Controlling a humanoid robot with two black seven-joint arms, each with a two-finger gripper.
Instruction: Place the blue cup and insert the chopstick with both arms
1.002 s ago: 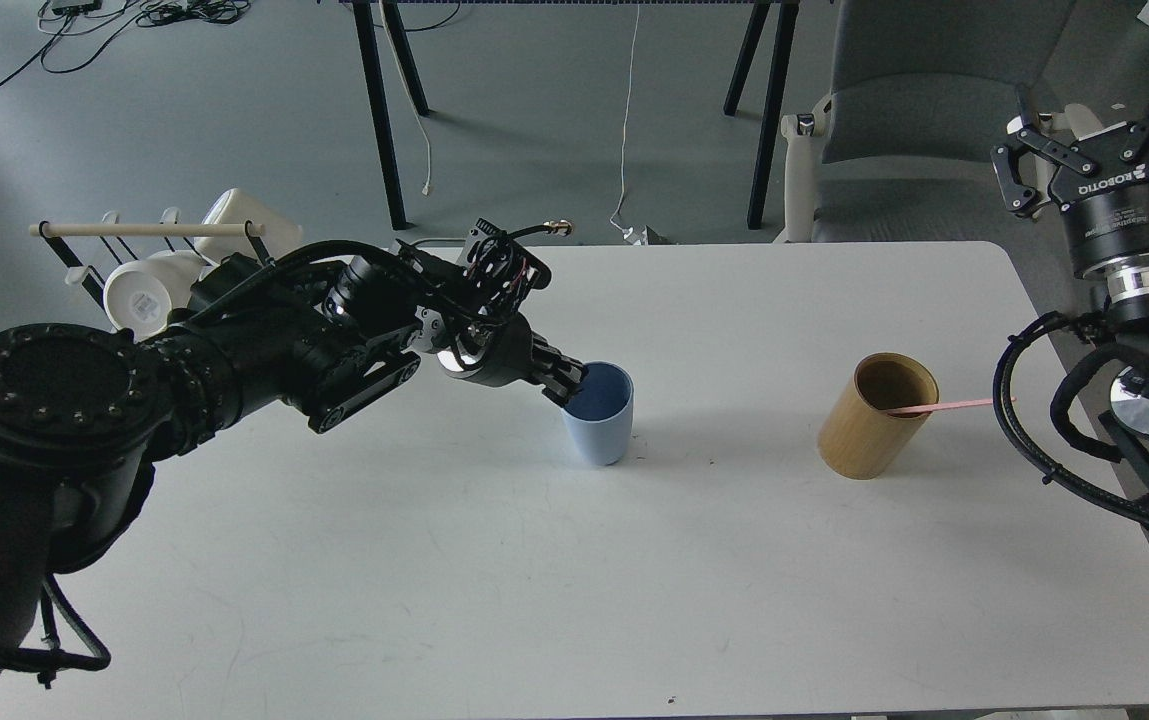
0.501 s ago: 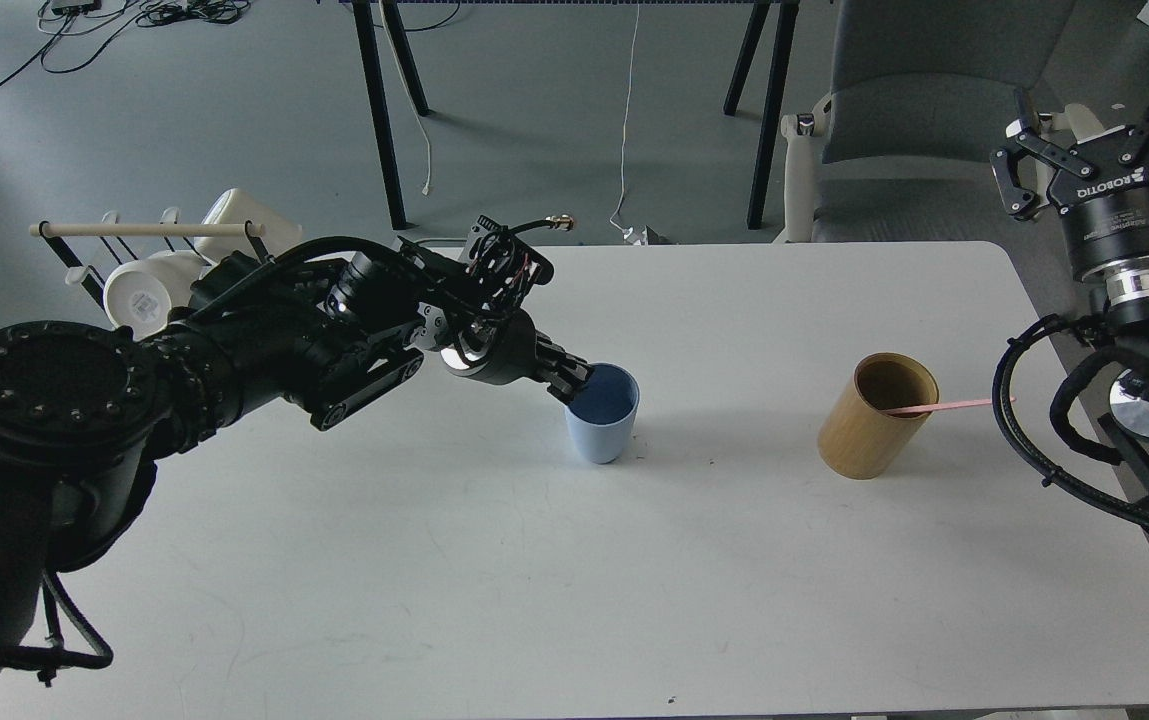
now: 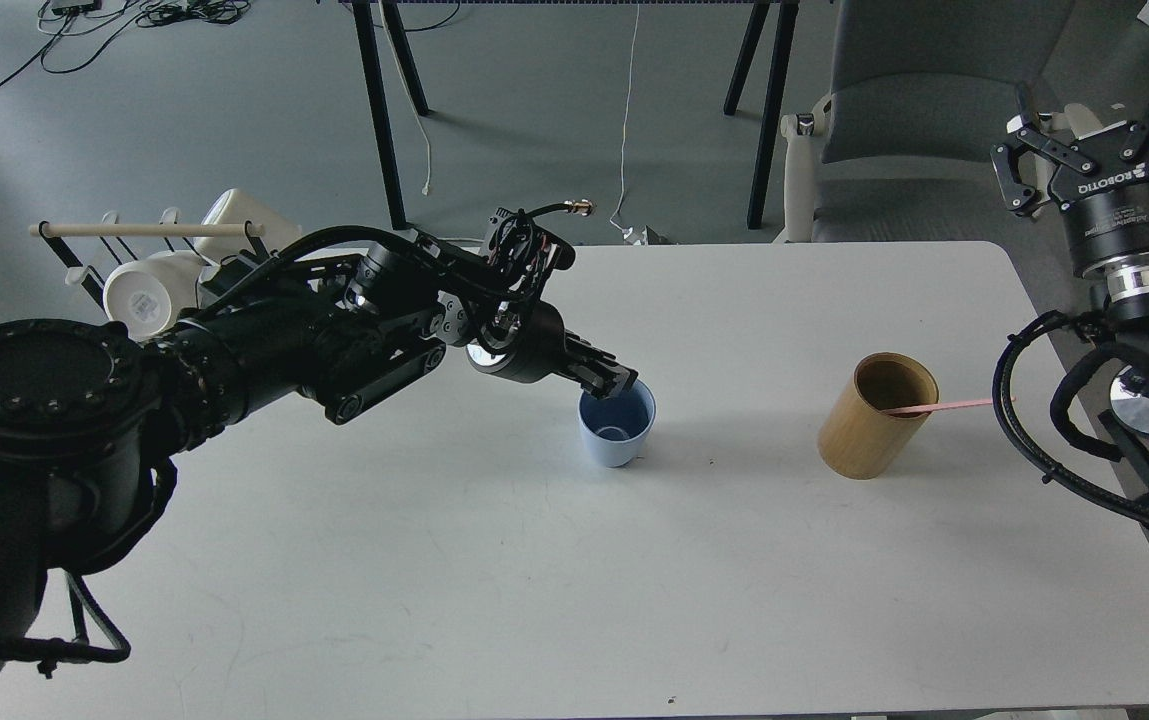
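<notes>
Left gripper (image 3: 612, 382), opened a little at the cup (image 3: 618, 428) rim, has risen slightly; the cup stands mid-table, left of the bamboo holder (image 3: 874, 415) with the chopstick (image 3: 949, 406); right gripper (image 3: 1084, 150) idles, fingers spread

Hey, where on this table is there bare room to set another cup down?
The whole near half of the white table is bare, in front of the blue cup and the bamboo holder. The strip between those two is also free. The far right corner is open. The left side is crowded by the left arm, whose left tool sits at the cup's rim.
</notes>
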